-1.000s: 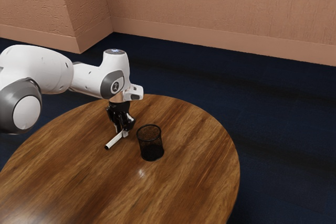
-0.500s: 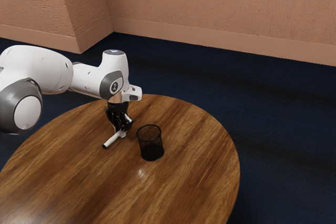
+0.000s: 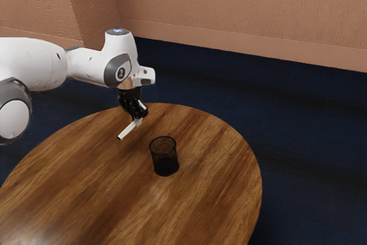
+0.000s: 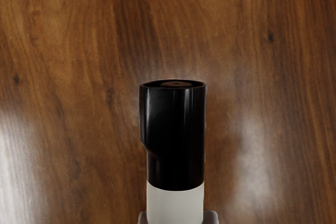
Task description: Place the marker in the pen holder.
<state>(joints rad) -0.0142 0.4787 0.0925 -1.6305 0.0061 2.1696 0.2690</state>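
Gripping the marker (image 3: 128, 131) in the hand (image 3: 137, 120), above the worktop (image 3: 212, 199), with a finger (image 4: 211, 217) closed against each side of the white barrel. Sloping down from the hand toward the exterior view's left, with the white end (image 4: 173, 135) lowest and farthest out. Ending, in the wrist view, in a round face with a raised rim, and stepping out a little along one side of the black part. Keeping well apart from the holder (image 3: 165, 156), and out of it altogether. Standing upright on the worktop in the case of the holder, black, made of mesh and open at the top, to the exterior view's right of the hand and nearer that camera. Reaching in from the exterior view's left with the white and grey arm (image 3: 40, 64), bent downward at the wrist over the far part of the worktop. Showing round-edged brown wood with streaky grain and pale patches of glare beneath it all, then dark blue floor (image 3: 309, 142) and a pinkish-brown wall (image 3: 241, 4) beyond.
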